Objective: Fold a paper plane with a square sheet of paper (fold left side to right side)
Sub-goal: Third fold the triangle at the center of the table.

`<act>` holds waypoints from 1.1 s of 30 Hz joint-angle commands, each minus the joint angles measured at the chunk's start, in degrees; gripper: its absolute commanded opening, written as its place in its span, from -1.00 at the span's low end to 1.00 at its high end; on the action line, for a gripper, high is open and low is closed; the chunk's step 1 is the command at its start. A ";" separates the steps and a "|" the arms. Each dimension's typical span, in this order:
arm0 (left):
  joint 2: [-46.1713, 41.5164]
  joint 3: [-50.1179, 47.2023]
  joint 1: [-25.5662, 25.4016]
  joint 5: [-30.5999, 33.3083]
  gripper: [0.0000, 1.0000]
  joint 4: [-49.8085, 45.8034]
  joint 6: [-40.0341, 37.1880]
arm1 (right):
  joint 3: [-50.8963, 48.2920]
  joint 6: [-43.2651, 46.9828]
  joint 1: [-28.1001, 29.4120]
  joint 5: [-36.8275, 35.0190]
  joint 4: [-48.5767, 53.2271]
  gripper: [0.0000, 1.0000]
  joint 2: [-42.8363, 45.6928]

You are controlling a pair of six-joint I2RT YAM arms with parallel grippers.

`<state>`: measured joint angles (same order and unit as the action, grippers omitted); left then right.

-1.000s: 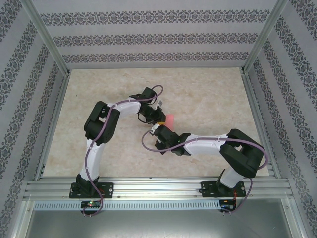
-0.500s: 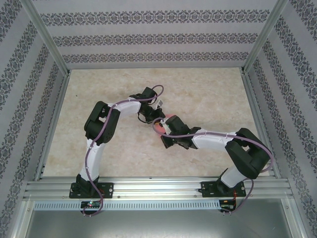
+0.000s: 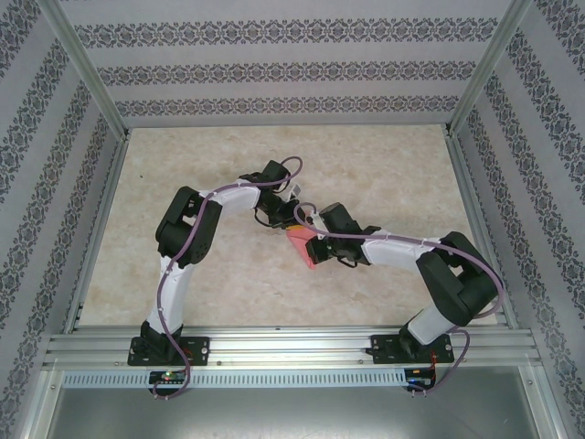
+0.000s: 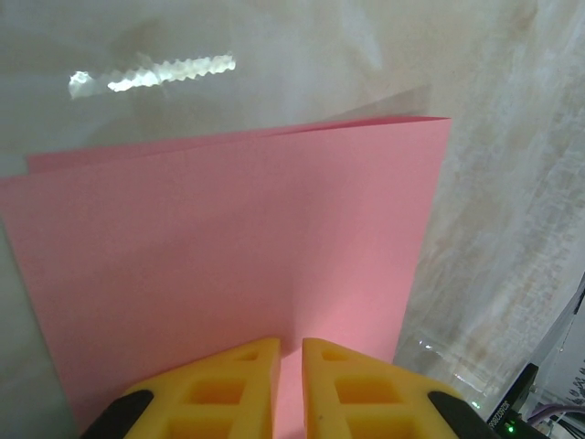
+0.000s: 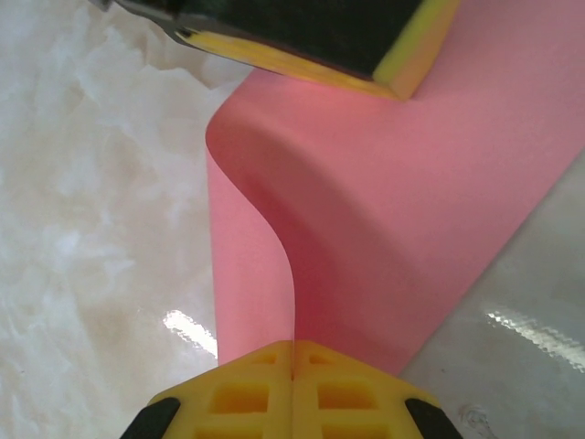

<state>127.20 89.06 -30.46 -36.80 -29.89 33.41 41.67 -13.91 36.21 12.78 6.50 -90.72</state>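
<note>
apparently pink sheet (image 5: pixel 393 229) in right gripper (image 5: pixel 292 346)

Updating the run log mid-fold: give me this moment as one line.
left pincer: shut on sheet | right pincer: shut on sheet | sheet: curved over, not creased flat

The paper (image 3: pixel 306 249) is at the middle of the table (image 3: pixel 384 165).

Beige marbled tabletop (image 3: pixel 384 155); patterned striped wall panels (image 3: pixel 274 64) at 9, 12 and 3 o'clock; aluminium rail (image 3: pixel 292 347) at 6 o'clock.
</note>
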 commanded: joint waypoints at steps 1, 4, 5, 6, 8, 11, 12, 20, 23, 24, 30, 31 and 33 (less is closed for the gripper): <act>2.27 0.55 -0.50 2.17 -0.67 -2.64 -1.43 | 1.92 -0.50 -0.84 1.22 0.93 -1.00 -1.07; 2.27 0.67 -0.51 2.21 -0.67 -2.80 -1.50 | 2.19 -0.59 -1.30 0.63 1.32 -1.00 -1.50; 2.20 0.68 -0.53 2.30 -0.67 -2.78 -1.48 | 2.19 -0.74 -1.40 0.31 1.17 -1.00 -1.48; 2.24 0.76 -0.49 2.23 -0.67 -2.89 -1.50 | 2.10 -0.77 -1.56 0.32 1.08 -1.00 -1.41; 2.30 0.77 -0.64 2.26 -0.67 -2.83 -1.50 | 2.32 -0.71 -1.75 0.02 1.15 -1.00 -1.52; 2.36 0.89 -0.70 2.28 -0.67 -2.90 -1.42 | 2.79 -0.41 -2.10 0.14 1.82 -1.00 -2.09; 2.36 0.86 -0.63 2.26 -0.67 -2.89 -1.42 | 2.80 -0.33 -2.13 0.14 1.89 -1.00 -2.25; 2.38 0.95 -0.83 2.26 -0.68 -2.98 -1.42 | 3.74 -0.24 -2.62 -0.46 2.52 -1.00 -3.23; 2.38 0.95 -0.83 2.26 -0.68 -2.95 -1.38 | 3.97 -0.11 -2.65 -0.48 2.65 -1.00 -3.67; 2.40 0.98 -0.84 2.28 -0.68 -2.96 -1.42 | 3.96 -0.15 -2.68 -0.49 2.66 -1.00 -3.68; 2.45 0.95 -0.85 2.36 -0.68 -2.98 -1.50 | 3.94 -0.30 -2.73 -0.93 2.63 -1.00 -4.01; 2.46 0.94 -0.88 2.39 -0.68 -2.97 -1.50 | 3.94 -0.36 -2.75 -1.06 2.70 -1.00 -3.95; 2.51 0.95 -0.89 2.36 -0.68 -2.98 -1.42 | 3.95 -0.33 -2.81 -1.24 2.85 -1.00 -4.03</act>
<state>127.33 89.32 -30.52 -36.58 -30.35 33.41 44.21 -13.89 33.95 12.51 9.26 -94.08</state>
